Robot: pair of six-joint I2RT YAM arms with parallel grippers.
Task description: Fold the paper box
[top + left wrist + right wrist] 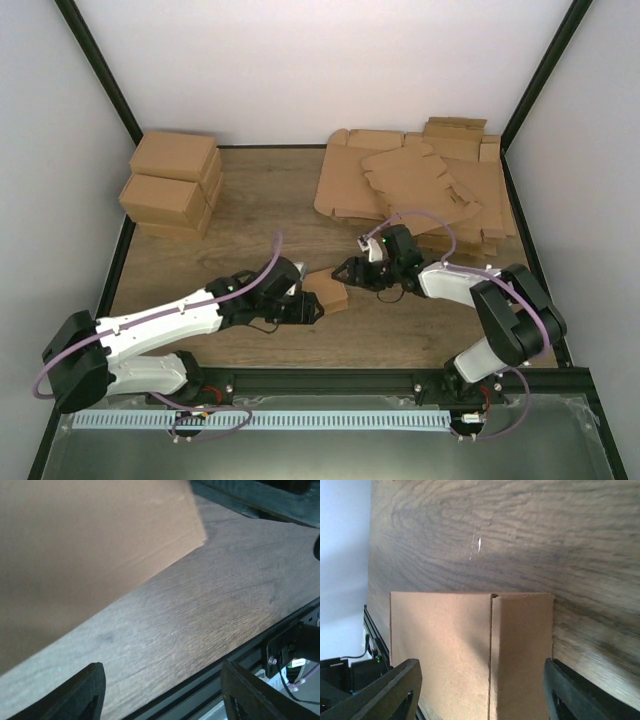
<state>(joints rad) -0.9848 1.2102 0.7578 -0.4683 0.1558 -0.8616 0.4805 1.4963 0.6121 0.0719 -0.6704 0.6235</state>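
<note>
The paper box (326, 291) is a small closed brown carton lying on the wooden table between the two grippers. My left gripper (318, 308) sits at its near left side, open, with nothing between its fingers (162, 672); the box (90, 555) fills the upper left of that wrist view. My right gripper (347, 272) is at the box's far right side. In the right wrist view its jaws (481, 664) stand open, spread about as wide as the box (470, 655), which shows a seam down its top face. I cannot see contact between the fingers and the cardboard.
A pile of flat cardboard blanks (420, 185) lies at the back right. Several folded cartons (172, 185) are stacked at the back left. The black front rail (330, 380) runs along the near table edge, close below the left gripper.
</note>
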